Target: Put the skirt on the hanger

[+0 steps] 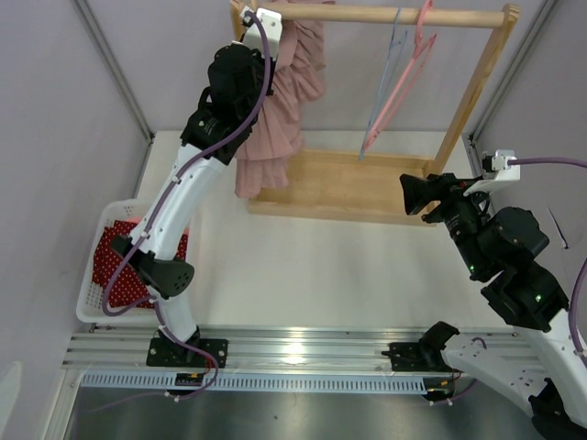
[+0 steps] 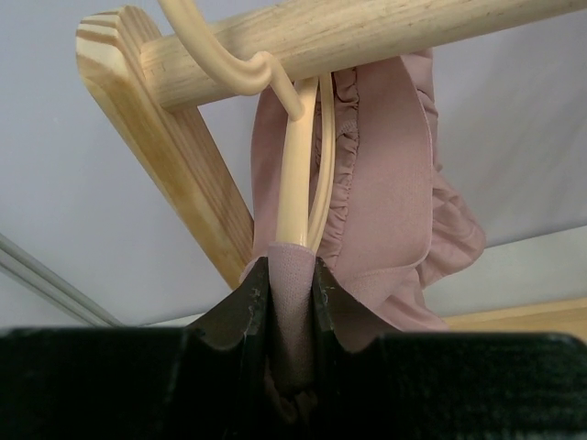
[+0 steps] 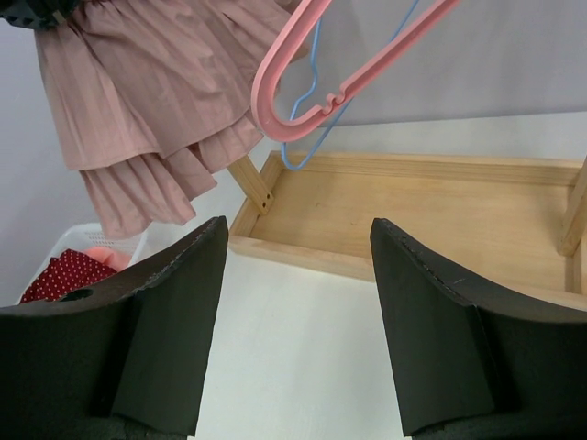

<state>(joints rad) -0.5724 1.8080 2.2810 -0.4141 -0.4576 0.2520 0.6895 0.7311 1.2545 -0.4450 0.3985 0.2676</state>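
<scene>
One dusty-pink pleated skirt (image 1: 280, 110), one cream plastic hanger (image 2: 298, 183), one pink hanger (image 3: 385, 60), one blue hanger (image 3: 295, 169), one wooden rack (image 1: 348, 188), one white basket (image 1: 92, 280), one red dotted cloth (image 1: 115, 261).

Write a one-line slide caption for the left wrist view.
Left gripper pinches the pink skirt at a cream hanger hooked over the wooden rail.

**Desk open in the middle, rail crowded at its left end**

The left end of the rail (image 1: 394, 15) is taken up by the skirt (image 1: 275, 128), which is pinched by the left hand (image 2: 292, 275) close under the rail, beside the left upright (image 2: 174, 174). Further right, the way is barred by the pink hanger (image 3: 390, 55), hung towards the rack base (image 1: 348, 188); bare rail is seen between the two. Free room is offered by the desk (image 1: 303, 266) before the base, bounded leftward by the basket (image 1: 92, 280) and left arm (image 1: 174, 211). The right hand (image 3: 298, 234), jaws spread, is held by the base's right corner.
</scene>
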